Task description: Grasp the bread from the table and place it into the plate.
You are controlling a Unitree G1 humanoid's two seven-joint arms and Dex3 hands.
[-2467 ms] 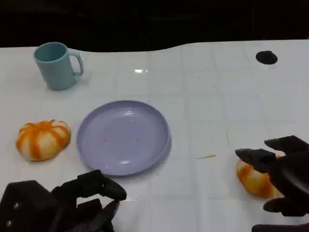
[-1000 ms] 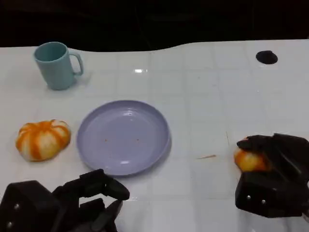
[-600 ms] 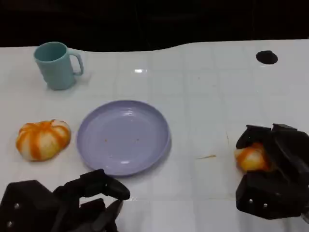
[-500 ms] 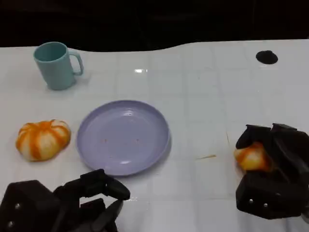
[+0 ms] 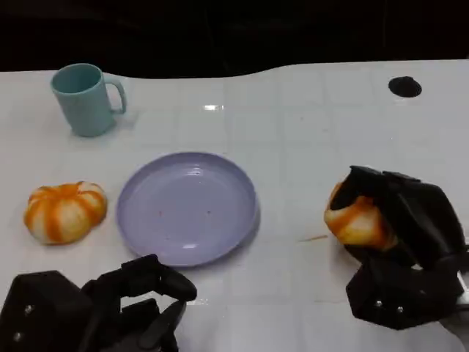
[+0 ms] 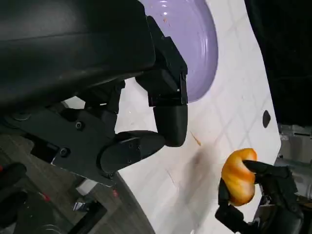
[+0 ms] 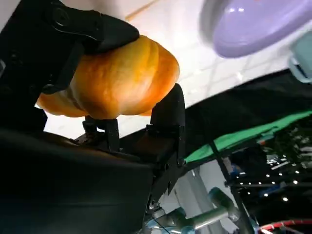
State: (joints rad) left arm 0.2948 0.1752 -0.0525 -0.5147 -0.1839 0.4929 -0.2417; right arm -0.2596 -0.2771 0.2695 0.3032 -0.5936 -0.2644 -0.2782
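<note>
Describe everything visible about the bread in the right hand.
The held bread is a rounded bun, golden orange with paler cream streaks and soft lobes, glossy as if glazed. The right hand grips it, black fingers wrapped over its top and another pressing from below. In the left wrist view it appears lifted off the white table, a faint shadow beneath it. It sits to the right of the purple plate, not over it. Its underside and far side are hidden by the hand.

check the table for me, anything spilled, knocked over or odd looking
Nothing spilled or tipped. The mug stands upright and the plate lies flat. Only small oddities: a thin sliver on the table right of the plate and a dark spot at the far right.
</note>
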